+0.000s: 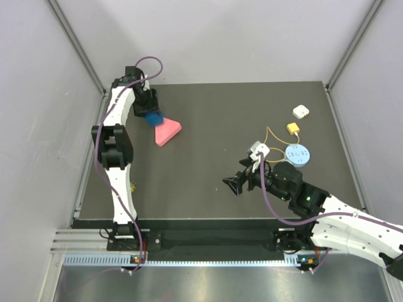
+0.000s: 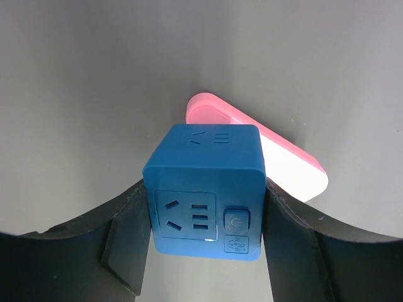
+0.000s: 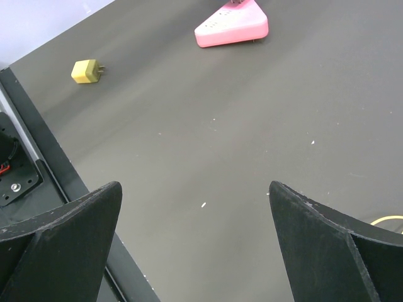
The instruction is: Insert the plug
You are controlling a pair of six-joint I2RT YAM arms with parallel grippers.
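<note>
**A:** Where is the plug?

**B:** You'll find the plug (image 1: 293, 128) lying on the bench (image 1: 214, 107) at its far right, well apart from both arms. Its thin yellow-orange wire (image 1: 272, 134) loops away to the left of it. A white square block (image 1: 301, 112) lies just beyond it, and a light-blue disc (image 1: 298, 153) just on the near side.

**A:** And the left jaws?

**B:** Your left jaws are clenched on a blue socket cube (image 2: 204, 189), one finger against each side face, with the socket face turned toward the wrist camera. The cube is at the far left of the bench, just beside a pink triangular block (image 1: 167, 132). You cannot tell from either view whether the two touch.

**A:** The right jaws?

**B:** Released and spread wide, with nothing between them. They are over bare bench near the middle, pointing left. Your right wrist view also shows a small yellow pronged block (image 3: 85, 70) near the bench's left edge.
</note>
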